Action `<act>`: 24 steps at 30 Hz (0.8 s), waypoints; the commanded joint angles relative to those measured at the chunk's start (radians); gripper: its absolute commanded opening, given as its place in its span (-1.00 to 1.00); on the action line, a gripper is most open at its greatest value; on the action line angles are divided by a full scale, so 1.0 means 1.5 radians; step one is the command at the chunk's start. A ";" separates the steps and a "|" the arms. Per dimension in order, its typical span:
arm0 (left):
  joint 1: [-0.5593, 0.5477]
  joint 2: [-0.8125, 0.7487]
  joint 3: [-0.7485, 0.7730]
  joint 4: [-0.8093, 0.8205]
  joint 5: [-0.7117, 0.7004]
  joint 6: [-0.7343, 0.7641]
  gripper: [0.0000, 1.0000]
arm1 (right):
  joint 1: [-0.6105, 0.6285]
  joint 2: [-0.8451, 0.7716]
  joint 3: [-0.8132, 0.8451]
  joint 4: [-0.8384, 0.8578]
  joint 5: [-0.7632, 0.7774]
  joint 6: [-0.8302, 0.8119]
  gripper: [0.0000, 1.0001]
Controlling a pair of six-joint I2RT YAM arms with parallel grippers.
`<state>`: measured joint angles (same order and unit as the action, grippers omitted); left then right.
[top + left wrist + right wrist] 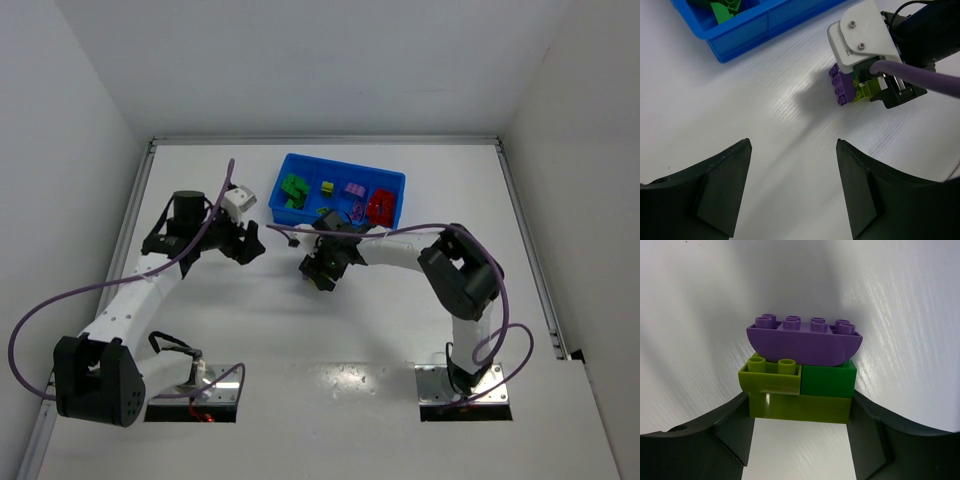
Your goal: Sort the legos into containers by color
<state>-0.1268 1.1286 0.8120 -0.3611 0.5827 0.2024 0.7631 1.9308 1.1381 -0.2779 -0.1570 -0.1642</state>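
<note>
R pincer (800, 410) is clamped on a purple/green/yellow-green cluster (805, 365), resting on the worktop (350, 320) just near of the blue tray (765, 27). L pincer (793, 150) is held spread, empty. Sorted legos (293, 187) are seen in all 4 compartments; cluster is judged the last, to be split.

Bright, even light from overhead. Glare streaks the glossy white surface (340, 375); shadows on it are soft and blurred.
</note>
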 commanded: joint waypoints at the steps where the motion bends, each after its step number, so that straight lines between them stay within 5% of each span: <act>1: 0.013 -0.004 -0.008 0.019 0.041 0.002 0.50 | -0.016 -0.039 -0.020 -0.011 0.003 -0.008 0.04; 12: 0.051 0.110 -0.016 -0.006 0.428 -0.105 0.52 | -0.057 -0.314 -0.132 0.008 -0.212 -0.094 -0.46; 24: -0.045 0.228 0.120 -0.006 0.469 -0.194 0.52 | -0.018 -0.269 -0.035 -0.047 -0.243 -0.122 -0.53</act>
<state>-0.1806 1.4559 0.9283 -0.3943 1.2240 -0.0586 0.7181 1.5166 1.0168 -0.3538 -0.4847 -0.3126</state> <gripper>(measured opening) 0.760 0.655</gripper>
